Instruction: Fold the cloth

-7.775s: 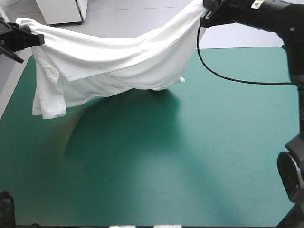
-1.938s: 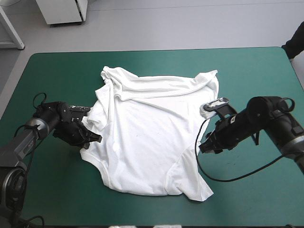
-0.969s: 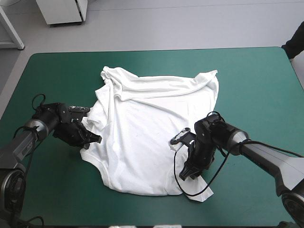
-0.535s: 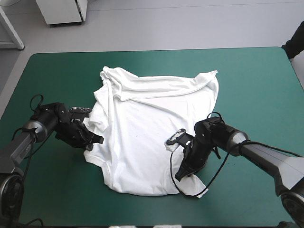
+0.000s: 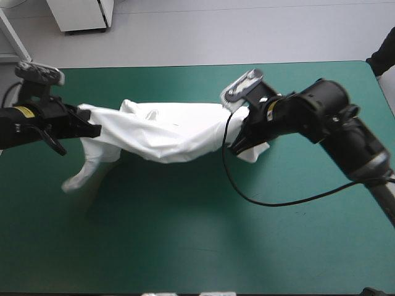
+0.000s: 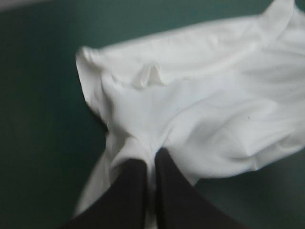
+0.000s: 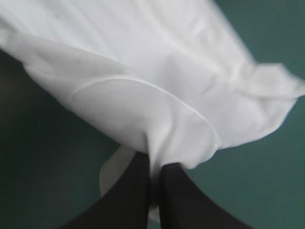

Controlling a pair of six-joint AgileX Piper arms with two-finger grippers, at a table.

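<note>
Both arms have risen since just before, when the white, short-sleeved T-shirt of thin soft fabric (image 5: 160, 132) lay spread flat on the middle of the table with its teal-green cover (image 5: 185, 240) and the pincers were low at its two side edges. Now it hangs lifted between them as a sagging band over the far half of the table, running from near the left edge toward the middle. The left pincer (image 5: 92, 129) is all but closed on a bunched fold at the garment's left end. In the left wrist view its black fingers (image 6: 164, 171) meet with only cloth between them, the T-shirt (image 6: 200, 109) fanning out ahead. The right pincer (image 5: 239, 145) is likewise nipped nearly closed on the right end. Its wrist view shows the T-shirt (image 7: 143, 71) draped over and ahead of the right pincer (image 7: 156, 164), with a small flap hanging beneath. A loose tail droops below the left pincer toward the table's left edge; whether it touches the cover cannot be told. The fabric looks light and wholly limp: it keeps no shape, sags under its own weight, and gathers wherever it is pinched. It probably slides easily out of a shallow grip, so hold is best taken deep on a hem or seam, where the cloth is doubled, with the two ends kept taut so the edge stays straight for laying down a fold.
</note>
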